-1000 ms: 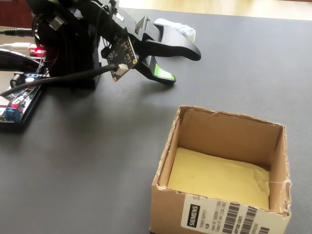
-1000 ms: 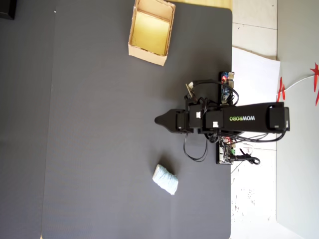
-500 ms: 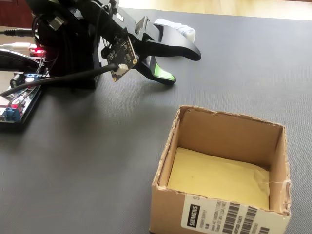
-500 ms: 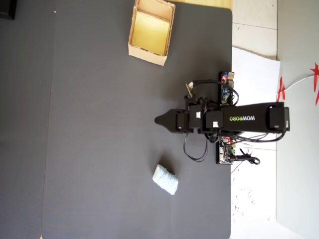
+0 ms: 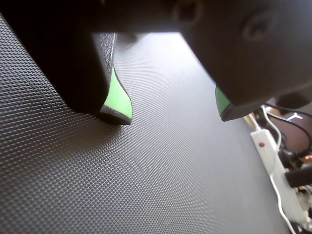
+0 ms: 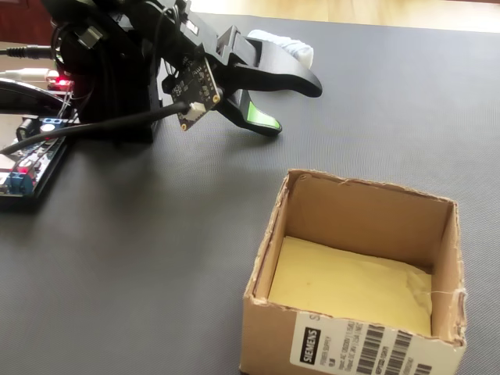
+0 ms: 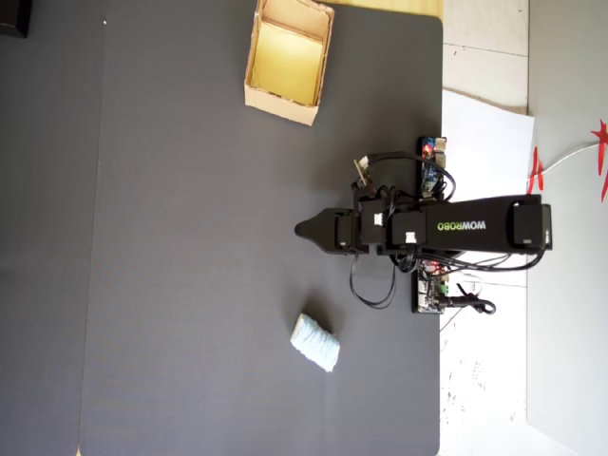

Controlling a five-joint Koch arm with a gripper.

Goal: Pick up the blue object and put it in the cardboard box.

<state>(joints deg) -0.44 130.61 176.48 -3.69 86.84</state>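
The blue object (image 7: 314, 342), a pale wrinkled lump, lies on the black mat below the arm in the overhead view. In the fixed view it (image 6: 286, 44) peeks out behind the upper jaw. My gripper (image 7: 302, 229) hovers low over the mat, apart from the lump. It is open (image 5: 173, 114): only bare mat shows between the green pads (image 5: 118, 97). In the fixed view the gripper (image 6: 295, 108) shows one jaw raised and one near the mat. The cardboard box (image 7: 281, 104) stands at the top of the overhead view; in the fixed view the box (image 6: 351, 344) is close in front, with only its yellow floor inside.
Circuit boards with red lights and cables (image 6: 27, 168) sit beside the arm's base (image 7: 429, 285). White paper (image 7: 484, 123) lies past the mat's right edge in the overhead view. A white power strip (image 5: 273, 161) runs along the mat edge in the wrist view.
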